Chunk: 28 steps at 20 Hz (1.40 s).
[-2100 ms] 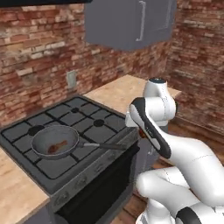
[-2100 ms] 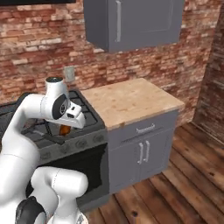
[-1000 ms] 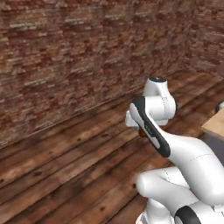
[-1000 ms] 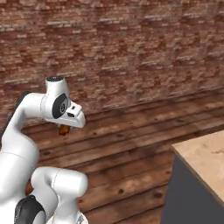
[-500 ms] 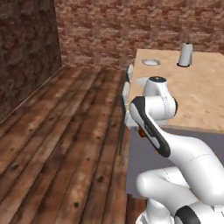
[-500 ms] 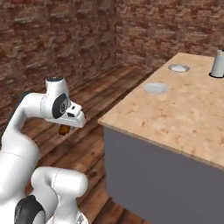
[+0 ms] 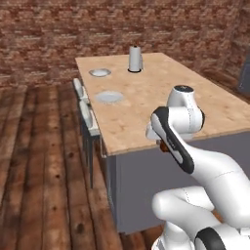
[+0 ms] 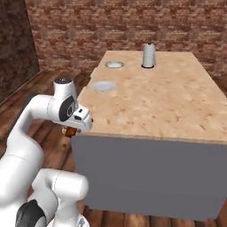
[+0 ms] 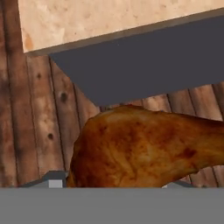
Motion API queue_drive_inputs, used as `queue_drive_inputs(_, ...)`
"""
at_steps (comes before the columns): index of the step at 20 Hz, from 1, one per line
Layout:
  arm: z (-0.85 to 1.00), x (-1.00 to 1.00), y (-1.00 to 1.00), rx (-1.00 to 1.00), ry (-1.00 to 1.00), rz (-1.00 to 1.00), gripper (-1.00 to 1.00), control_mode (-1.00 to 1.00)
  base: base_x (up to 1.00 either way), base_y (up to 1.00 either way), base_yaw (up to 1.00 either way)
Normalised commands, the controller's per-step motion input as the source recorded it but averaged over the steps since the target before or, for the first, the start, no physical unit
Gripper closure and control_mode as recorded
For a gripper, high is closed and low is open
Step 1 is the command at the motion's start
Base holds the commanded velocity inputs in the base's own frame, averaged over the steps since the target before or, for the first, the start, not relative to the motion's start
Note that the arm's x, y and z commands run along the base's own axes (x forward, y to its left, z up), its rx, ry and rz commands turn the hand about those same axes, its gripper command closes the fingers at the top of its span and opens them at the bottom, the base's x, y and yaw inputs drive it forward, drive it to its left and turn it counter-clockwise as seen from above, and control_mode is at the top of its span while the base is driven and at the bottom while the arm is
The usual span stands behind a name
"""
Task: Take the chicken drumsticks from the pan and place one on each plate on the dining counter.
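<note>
The gripper (image 8: 69, 131), at six o'clock off the dining counter (image 8: 168, 99), has its jaws part-closed round a chicken drumstick (image 9: 144, 151). It looks light, firm and greasy, so grip the meaty end. The plates (image 8: 104, 86) lie at eleven o'clock.

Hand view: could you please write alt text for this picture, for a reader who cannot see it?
A reddish-brown chicken drumstick is held close to the camera in the gripper. Below it lies dark wooden floor. Beyond it are the grey side and light wooden top of the dining counter.
</note>
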Motion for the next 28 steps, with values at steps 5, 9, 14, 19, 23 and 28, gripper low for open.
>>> queue_drive_inputs(5, 0.0, 0.0, 0.0, 0.0, 0.0, 0.0, 1.0, 1.0, 0.34, 1.0, -0.23)
queue_drive_inputs(9, 0.0, 0.0, 0.0, 0.0, 0.0, 0.0, 1.0, 1.0, 0.33, 1.0, -0.19)
queue_drive_inputs(14, 0.0, 0.0, 0.0, 0.0, 0.0, 0.0, 1.0, 1.0, 0.47, 0.93, -0.3)
queue_drive_inputs(19, 0.0, 0.0, 0.0, 0.0, 0.0, 0.0, 1.0, 1.0, 0.63, 0.72, -0.47)
queue_drive_inputs(23, 0.0, 0.0, 0.0, 0.0, 0.0, 0.0, 1.0, 1.0, 0.63, 0.74, -0.46)
queue_drive_inputs(28, 0.0, 0.0, 0.0, 0.0, 0.0, 0.0, 1.0, 1.0, 0.63, 0.74, -0.45)
